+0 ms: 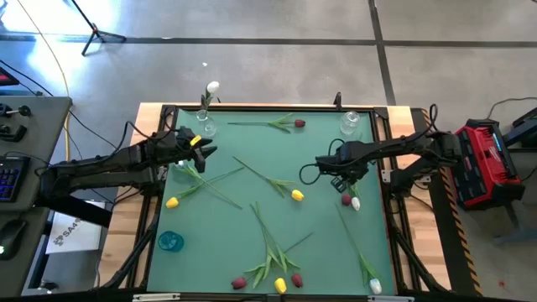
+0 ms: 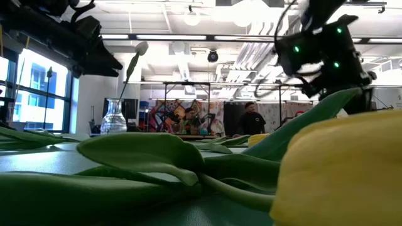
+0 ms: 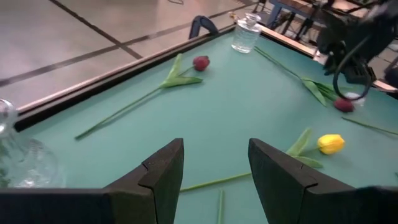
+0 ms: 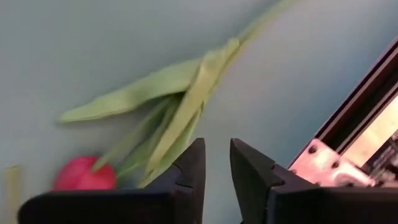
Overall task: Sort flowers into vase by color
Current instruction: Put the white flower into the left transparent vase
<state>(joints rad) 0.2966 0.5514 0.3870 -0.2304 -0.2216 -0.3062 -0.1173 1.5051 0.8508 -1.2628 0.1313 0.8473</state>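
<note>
I see the green-topped table (image 1: 319, 159) with artificial tulips scattered flat across it. The left arm's gripper (image 1: 204, 148) hangs near a clear glass vase (image 1: 204, 126) at the table's far left corner, jaws well apart and empty; one white tulip (image 1: 213, 87) already stands in that vase. The right arm's gripper (image 1: 339, 178) hovers just above a dark red tulip (image 4: 84, 174) and a white-headed tulip (image 1: 356, 204) near the right edge, jaws nearly together, a narrow gap left, gripping nothing I can make out.
</note>
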